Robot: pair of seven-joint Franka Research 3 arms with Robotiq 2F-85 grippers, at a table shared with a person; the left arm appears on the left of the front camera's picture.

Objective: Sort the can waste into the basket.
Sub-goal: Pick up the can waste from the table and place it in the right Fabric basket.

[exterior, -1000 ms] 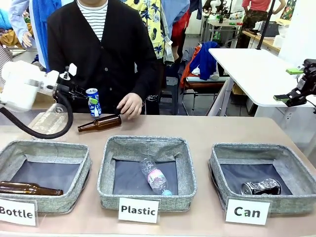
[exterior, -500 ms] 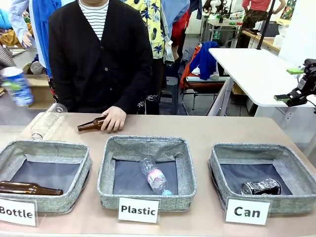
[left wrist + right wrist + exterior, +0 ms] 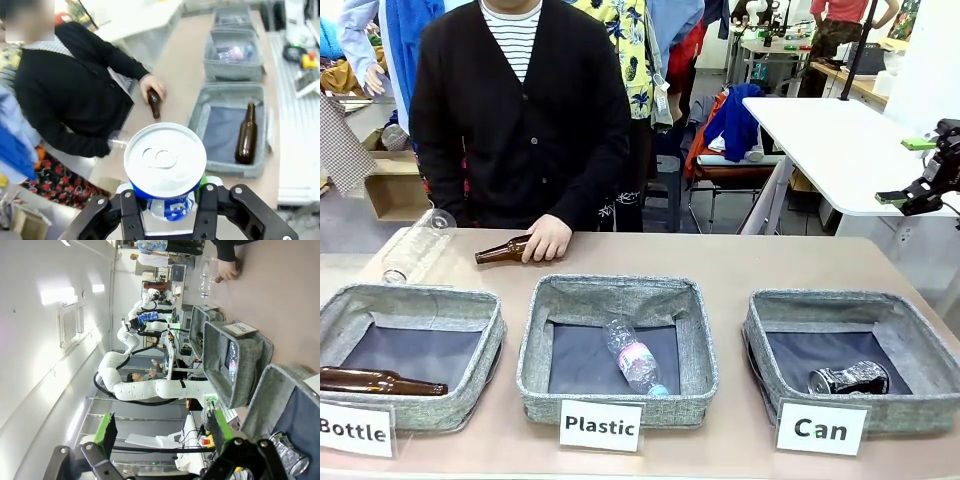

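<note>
A second ago my left gripper (image 3: 169, 212) hung at the left of the front view with the blue-and-white can (image 3: 165, 162) in it, just beside the person's hand (image 3: 548, 240). Since then it has swung up and out past the left edge, and the hand has settled on the brown bottle (image 3: 498, 253) lying on the table (image 3: 740, 255). I take that to mean the pick-up is done and the carry is what remains. In my left wrist view the can sits at centre-bottom, lid towards the camera, clamped between my two narrowed fingers, well above the table. The Can basket (image 3: 850, 300) lies at the lower right of the front view, the whole row of baskets away from where I lifted. The crushed can (image 3: 848, 378) is already inside it, near the front wall. My right gripper (image 3: 904, 170) hangs at the right edge of that view, jaws wide and empty.
</note>
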